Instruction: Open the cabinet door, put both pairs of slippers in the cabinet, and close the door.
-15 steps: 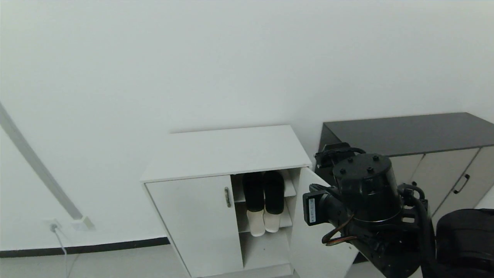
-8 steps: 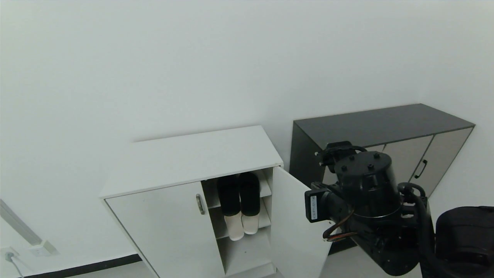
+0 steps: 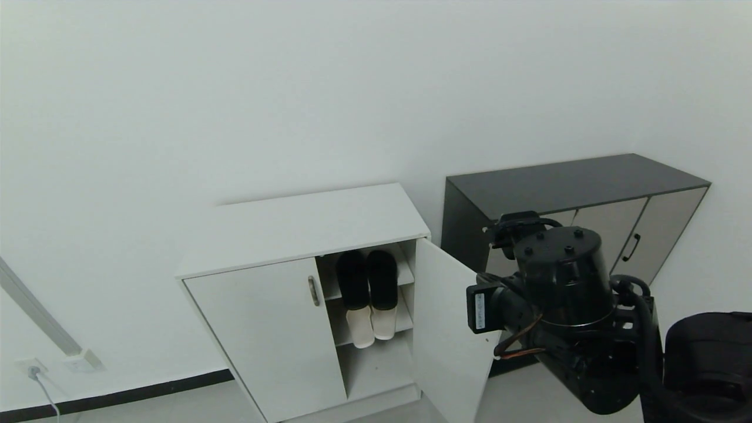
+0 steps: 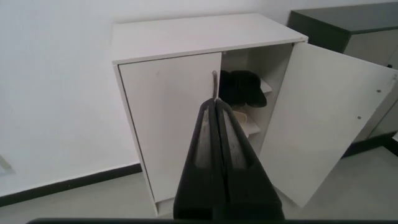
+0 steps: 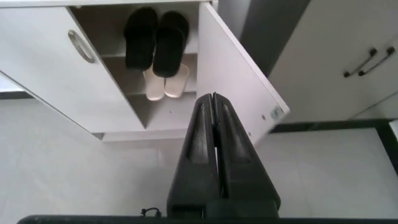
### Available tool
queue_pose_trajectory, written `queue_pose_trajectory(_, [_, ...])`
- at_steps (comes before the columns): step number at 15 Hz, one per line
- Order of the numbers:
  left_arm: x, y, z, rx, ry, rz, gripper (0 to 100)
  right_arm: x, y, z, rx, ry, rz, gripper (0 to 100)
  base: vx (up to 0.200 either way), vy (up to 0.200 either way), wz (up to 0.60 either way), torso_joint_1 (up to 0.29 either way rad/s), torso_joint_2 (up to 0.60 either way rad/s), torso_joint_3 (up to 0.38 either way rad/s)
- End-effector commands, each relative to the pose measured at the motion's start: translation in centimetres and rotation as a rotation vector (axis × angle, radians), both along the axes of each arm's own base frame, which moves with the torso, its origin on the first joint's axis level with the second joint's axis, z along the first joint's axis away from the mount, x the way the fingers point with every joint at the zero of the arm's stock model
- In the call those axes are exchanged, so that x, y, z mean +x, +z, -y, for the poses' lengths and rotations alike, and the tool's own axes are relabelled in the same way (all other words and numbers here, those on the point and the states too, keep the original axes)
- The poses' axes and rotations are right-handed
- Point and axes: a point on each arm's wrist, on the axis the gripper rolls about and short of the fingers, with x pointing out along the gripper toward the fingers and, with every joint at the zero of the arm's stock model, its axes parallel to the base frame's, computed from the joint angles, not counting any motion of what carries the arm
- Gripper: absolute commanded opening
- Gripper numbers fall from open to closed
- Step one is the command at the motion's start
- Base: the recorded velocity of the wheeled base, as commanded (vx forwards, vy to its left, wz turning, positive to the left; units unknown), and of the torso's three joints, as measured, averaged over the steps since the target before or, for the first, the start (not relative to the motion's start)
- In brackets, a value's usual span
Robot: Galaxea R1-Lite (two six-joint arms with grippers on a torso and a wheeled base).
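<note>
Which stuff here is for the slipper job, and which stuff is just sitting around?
For the job:
white cabinet
open door on its right side
black slippers on a shelf inside
white slippers on the shelf below

Just sitting around:
dark cabinet next to the white one
wall socket low on the wall
cable duct running down the wall

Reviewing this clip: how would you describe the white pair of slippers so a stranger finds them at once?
Find the white cabinet standing left of the dark sideboard, its right door swung open. In the opening, the white slippers sit on the middle shelf, directly under the black slippers. They are the pale, lower pair.
</note>
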Motion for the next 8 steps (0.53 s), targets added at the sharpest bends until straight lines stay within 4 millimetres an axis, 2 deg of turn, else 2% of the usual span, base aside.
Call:
queue_pose_trajectory(1, [0.0, 0.0, 0.0, -0.001, -0.001, -0.002, 0, 0.9, -0.5, 0.8, -0.017, -0.037, -0.011, 0, 0.000, 0.000, 0.00, 0.000, 0.00, 0.000])
queue_pose_trajectory(3, [0.0, 0.0, 0.0, -0.001, 0.000, -0.002, 0, 2.0, -0.5, 1.6, -0.012, -0.072, -0.015, 0, 0.000, 0.000, 0.00, 0.000, 0.00, 0.000])
queue_pose_trajectory(8, [0.0, 0.0, 0.0, -0.001, 0.000, -0.002, 0, 7.3, -1.7, 4.7, 0.034, -0.112, -0.072, 0, 0.000, 0.000, 0.00, 0.000, 0.00, 0.000])
